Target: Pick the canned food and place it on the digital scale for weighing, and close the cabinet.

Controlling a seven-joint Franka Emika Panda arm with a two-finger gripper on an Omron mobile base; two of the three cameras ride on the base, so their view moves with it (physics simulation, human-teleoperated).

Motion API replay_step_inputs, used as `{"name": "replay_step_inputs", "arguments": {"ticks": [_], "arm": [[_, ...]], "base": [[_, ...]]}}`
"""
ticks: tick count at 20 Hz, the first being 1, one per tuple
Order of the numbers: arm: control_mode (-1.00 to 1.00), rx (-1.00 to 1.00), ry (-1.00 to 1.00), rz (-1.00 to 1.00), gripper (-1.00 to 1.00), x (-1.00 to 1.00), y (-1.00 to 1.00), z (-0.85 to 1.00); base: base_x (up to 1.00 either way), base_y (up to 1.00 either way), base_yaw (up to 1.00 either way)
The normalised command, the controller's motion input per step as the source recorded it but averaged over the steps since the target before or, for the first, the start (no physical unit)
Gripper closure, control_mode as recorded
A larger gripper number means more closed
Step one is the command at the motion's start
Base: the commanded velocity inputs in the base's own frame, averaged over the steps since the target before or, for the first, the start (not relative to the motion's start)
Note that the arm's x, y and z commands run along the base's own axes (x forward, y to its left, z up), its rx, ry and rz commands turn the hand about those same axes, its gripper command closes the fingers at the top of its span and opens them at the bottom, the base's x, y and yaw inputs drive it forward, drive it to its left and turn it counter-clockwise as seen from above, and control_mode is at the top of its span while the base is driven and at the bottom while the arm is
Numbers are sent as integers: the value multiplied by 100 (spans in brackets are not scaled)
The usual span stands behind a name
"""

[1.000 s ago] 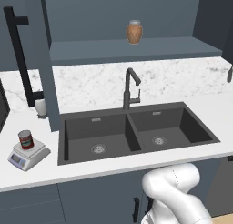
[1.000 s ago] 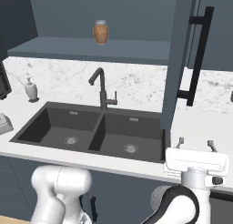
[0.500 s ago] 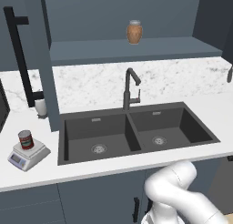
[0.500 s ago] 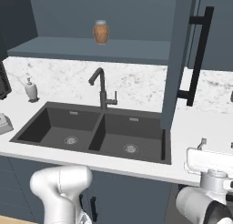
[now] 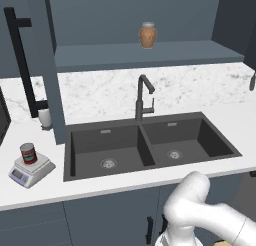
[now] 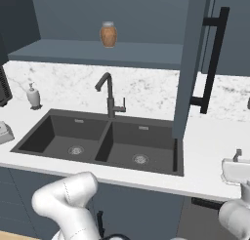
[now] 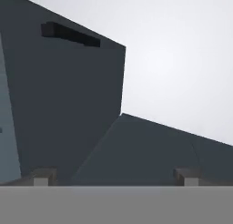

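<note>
White counter runs along a marbled backsplash, with dark slate-blue cabinetry above and below.

Counts:
- One double-basin black sink, two drains, set in the counter's middle.
- One black faucet at the sink's back edge, between the basins.
- One tan jar on the open shelf of the cabinet above the faucet.
- One canned food, upright, resting on the plate of the one digital scale. Scale sits near the counter's front edge, toward its left end, close to the sink's left rim.
- One soap dispenser at the counter's back edge, left of the sink.
- Two cabinet doors stand swung out over the counter, one at each side of the sink, each with one long black bar handle.

Gripper: two finger tips far apart, jaws wide, nothing between them. Hand view faces dark cabinet panels against a pale grey background. In the right base view the hand sits low at the right edge, beyond the counter's front edge.
</note>
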Motion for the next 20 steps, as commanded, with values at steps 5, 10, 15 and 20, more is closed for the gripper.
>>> {"name": "replay_step_inputs", "arguments": {"ticks": [5, 10, 15, 20], "arm": [[-100, -28, 6, -29, -100, 25, 37, 1], [-100, -2, 23, -13, -100, 80, 13, 5], [-100, 5, 16, -2, -100, 64, -1, 36], [-100, 12, 10, 0, -100, 49, -16, 51]], "base": [[0, 0, 0], [0, 0, 0], [0, 0, 0], [0, 0, 0]]}}
